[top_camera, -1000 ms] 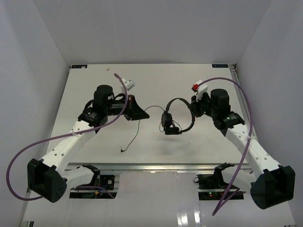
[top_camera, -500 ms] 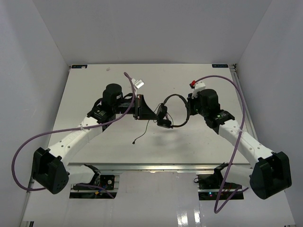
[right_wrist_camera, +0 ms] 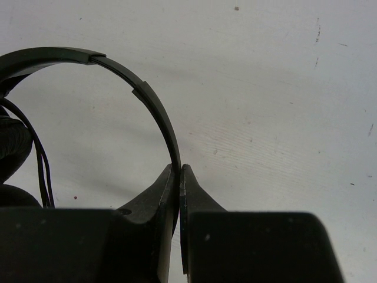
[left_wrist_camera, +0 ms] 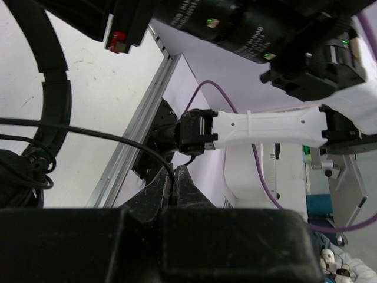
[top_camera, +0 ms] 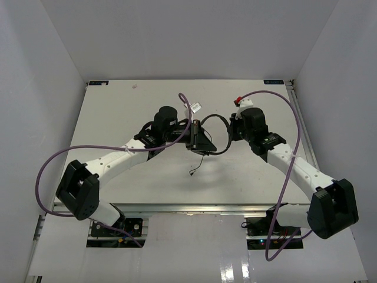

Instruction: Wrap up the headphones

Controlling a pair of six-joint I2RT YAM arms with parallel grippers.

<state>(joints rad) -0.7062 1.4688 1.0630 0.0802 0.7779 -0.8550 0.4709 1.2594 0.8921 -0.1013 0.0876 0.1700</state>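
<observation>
The black headphones [top_camera: 219,121] are held up over the middle of the table between the two grippers. My right gripper [top_camera: 231,132] is shut on the thin headband [right_wrist_camera: 154,112], which arches up and left from the jaws [right_wrist_camera: 178,172]. An earcup [right_wrist_camera: 10,150] and the thin cable [right_wrist_camera: 36,154] show at the left edge of the right wrist view. My left gripper [top_camera: 206,144] is shut on the thin black cable [left_wrist_camera: 118,140] at the jaw tips [left_wrist_camera: 173,178], close against the earcups [left_wrist_camera: 17,177]. The cable's free end [top_camera: 192,172] hangs loose towards the table.
The white table [top_camera: 118,112] has raised rails at its right edge [top_camera: 297,112] and front edge [top_camera: 194,206]. Purple robot cables [top_camera: 291,147] loop off both arms. White walls close in the back and both sides.
My left gripper has moved right with the cable, up against the headphones. My right gripper has carried the headphones left and back. The cable's free end has swung right.
</observation>
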